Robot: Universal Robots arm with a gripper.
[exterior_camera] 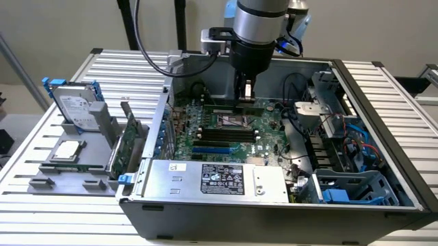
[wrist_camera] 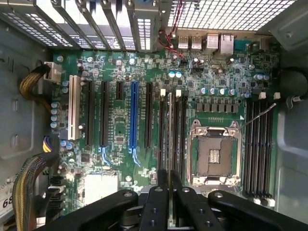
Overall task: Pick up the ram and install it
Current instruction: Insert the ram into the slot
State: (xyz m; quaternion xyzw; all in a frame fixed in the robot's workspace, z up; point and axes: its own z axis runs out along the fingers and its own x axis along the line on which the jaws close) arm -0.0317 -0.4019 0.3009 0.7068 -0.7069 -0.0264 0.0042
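Gripper (wrist_camera: 169, 177) clamped on the ram (wrist_camera: 169, 126) | I read the stick edge-on, straight out from the fingertips | long axis parallel to the DIMM slots (wrist_camera: 182, 134) beside the CPU socket (wrist_camera: 214, 154) | seating: cannot tell.

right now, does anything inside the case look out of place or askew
One thing: the thin metal lever of the empty CPU socket slants out across the black memory slots rather than lying along the socket, so it looks unlatched. The ram in the hand sits straight.

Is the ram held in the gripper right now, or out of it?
Held: the wrist view shows the ram edge-on inside the gripper, above the motherboard.
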